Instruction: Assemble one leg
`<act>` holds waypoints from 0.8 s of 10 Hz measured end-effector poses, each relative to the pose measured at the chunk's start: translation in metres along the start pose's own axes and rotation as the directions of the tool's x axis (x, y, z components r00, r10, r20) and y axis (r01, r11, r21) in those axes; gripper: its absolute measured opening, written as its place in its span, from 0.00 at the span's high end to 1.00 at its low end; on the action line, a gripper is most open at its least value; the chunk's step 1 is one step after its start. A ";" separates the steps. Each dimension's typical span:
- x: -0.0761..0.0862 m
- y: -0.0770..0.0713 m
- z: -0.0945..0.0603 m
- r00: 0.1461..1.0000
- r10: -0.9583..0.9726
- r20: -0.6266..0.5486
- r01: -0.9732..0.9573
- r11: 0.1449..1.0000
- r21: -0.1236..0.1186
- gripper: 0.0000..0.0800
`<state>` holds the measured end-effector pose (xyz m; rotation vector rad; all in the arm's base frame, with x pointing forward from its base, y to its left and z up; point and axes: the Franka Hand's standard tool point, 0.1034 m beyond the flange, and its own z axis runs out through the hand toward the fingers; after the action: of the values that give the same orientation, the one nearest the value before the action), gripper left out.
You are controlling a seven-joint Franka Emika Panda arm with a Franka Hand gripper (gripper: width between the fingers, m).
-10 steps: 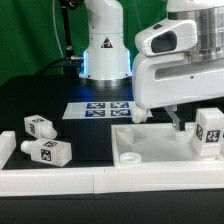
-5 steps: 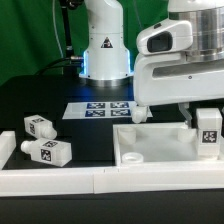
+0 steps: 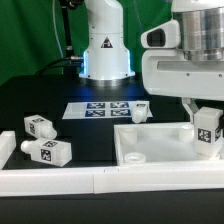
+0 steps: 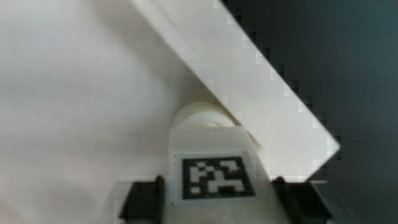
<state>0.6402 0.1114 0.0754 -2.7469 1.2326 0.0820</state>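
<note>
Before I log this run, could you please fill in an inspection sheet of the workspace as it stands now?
Surface: black table, with the marker board flat on it.
Job's things: one leg stands upright at the tabletop panel on the exterior view's right; three loose legs lie on the table.
Clutter: white rail along the near edge.
Grippers: gripper is over the upright leg, fingers on either side; closed on it and holding it.
Cables: dark cable beside the robot base.
Surroundings: green backdrop.
</note>
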 end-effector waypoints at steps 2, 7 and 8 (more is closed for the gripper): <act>0.000 -0.001 0.001 0.957 0.288 0.005 -0.288 0.957 0.013 0.64; -0.009 -0.006 0.004 0.894 0.448 0.005 -0.448 0.894 0.017 0.53; -0.010 -0.006 0.004 0.901 0.433 0.005 -0.433 0.901 0.017 0.34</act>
<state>0.6384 0.1230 0.0730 -2.4018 1.8122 0.1135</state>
